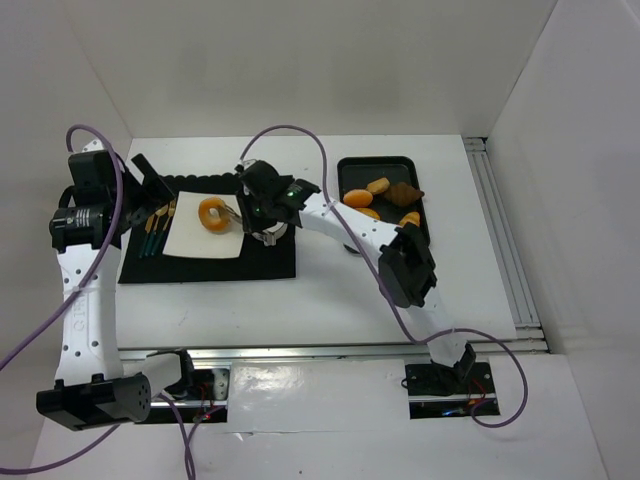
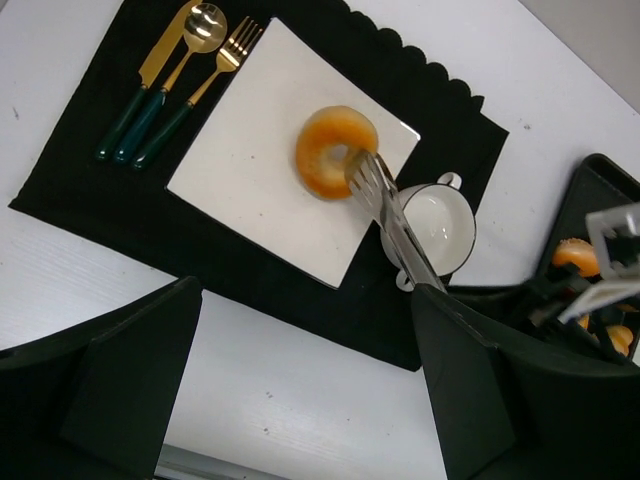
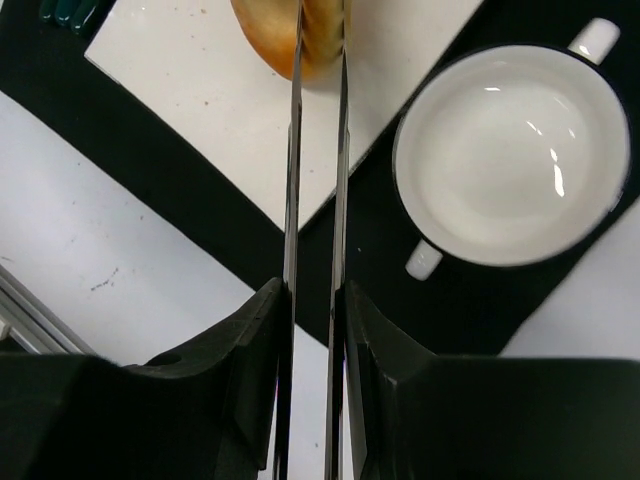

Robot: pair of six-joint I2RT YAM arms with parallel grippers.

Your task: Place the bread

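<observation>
A ring-shaped golden bread (image 1: 212,215) lies on the white square plate (image 1: 190,242), also seen in the left wrist view (image 2: 335,152) and at the top of the right wrist view (image 3: 290,40). My right gripper (image 1: 262,205) (image 3: 312,300) is shut on metal tongs (image 3: 315,190) (image 2: 395,225). The tong tips pinch the bread's right side over the plate (image 2: 250,190). My left gripper (image 1: 150,188) (image 2: 305,300) is open and empty, high above the mat's left part.
A black placemat (image 1: 220,265) holds the plate, gold cutlery (image 1: 155,230) (image 2: 170,85) and a white two-handled cup (image 1: 268,236) (image 3: 512,155) right of the plate. A black tray (image 1: 350,170) with several more breads (image 1: 378,186) stands at the back right.
</observation>
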